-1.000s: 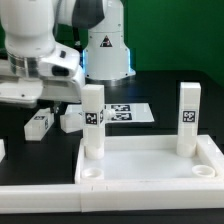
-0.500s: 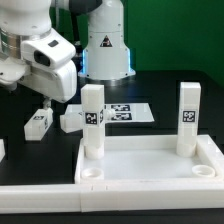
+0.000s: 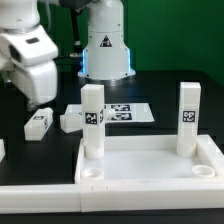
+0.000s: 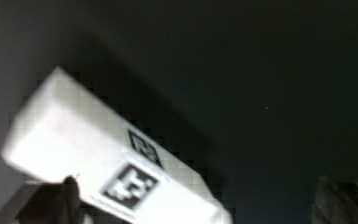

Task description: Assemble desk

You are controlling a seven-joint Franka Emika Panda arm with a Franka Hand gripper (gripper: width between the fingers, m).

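Observation:
The desk's white rimmed tabletop [image 3: 150, 152] lies at the front. Two tagged legs stand upright in its far corner sockets, one on the exterior view's left [image 3: 92, 120] and one on its right [image 3: 187, 118]. Both near sockets [image 3: 90, 172] are vacant. Two more tagged legs [image 3: 38, 123] [image 3: 70, 120] lie flat on the black table, left of the tabletop. My gripper [image 3: 38, 98] hangs above the leftmost of them, open and holding nothing. In the wrist view a lying leg [image 4: 105, 140] shows below the open gripper [image 4: 197, 205], close to one finger [image 4: 51, 200].
The marker board [image 3: 128, 113] lies flat behind the tabletop. The arm's white base [image 3: 105, 45] stands at the back middle. A small white piece [image 3: 2, 150] shows at the exterior view's left edge.
The gripper has swung up and toward the exterior view's left, away from the left upright leg. Its jaws have spread a little wider. The parts have not moved.

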